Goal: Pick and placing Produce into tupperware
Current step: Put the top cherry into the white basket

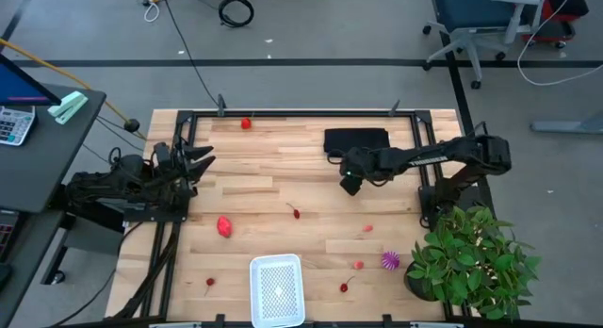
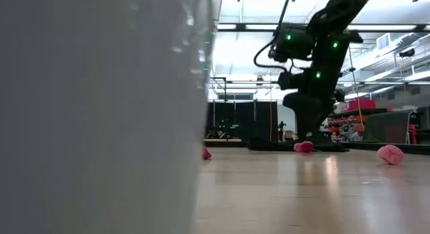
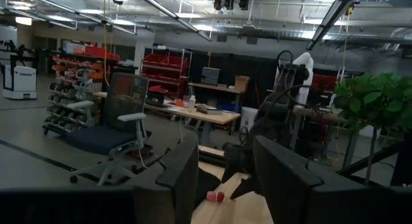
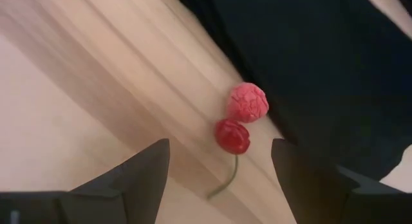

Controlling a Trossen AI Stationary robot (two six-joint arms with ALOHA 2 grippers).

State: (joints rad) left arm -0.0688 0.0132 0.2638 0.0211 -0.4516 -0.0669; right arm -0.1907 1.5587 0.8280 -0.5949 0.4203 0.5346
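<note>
The left gripper (image 1: 203,162) waits at the table's (image 1: 254,191) left edge, its dark fingers apart with nothing between them, probably kept clear of the work. Right of it, loose on the pale wood planks, lie the produce pieces: a small red one (image 1: 246,123) near the far rail, the larger red-pink piece (image 1: 224,226) mid-left, and a stemmed cherry (image 1: 297,213) near the middle. The tub (image 1: 277,289), white, rounded at the corners with a mesh-like floor, stands at the near edge and looks empty, so nothing seems packed yet. Further right the right gripper (image 1: 350,185) hangs over the table just in front of the flat black cloth (image 1: 356,139), fingers spread wide and empty; its wrist view frames a glossy red cherry (image 4: 232,136) touching a crinkled pink berry (image 4: 247,102), apparently lined up for a pick. The spiky purple piece (image 1: 390,261) sits beside the leafy plant (image 1: 471,257).
</note>
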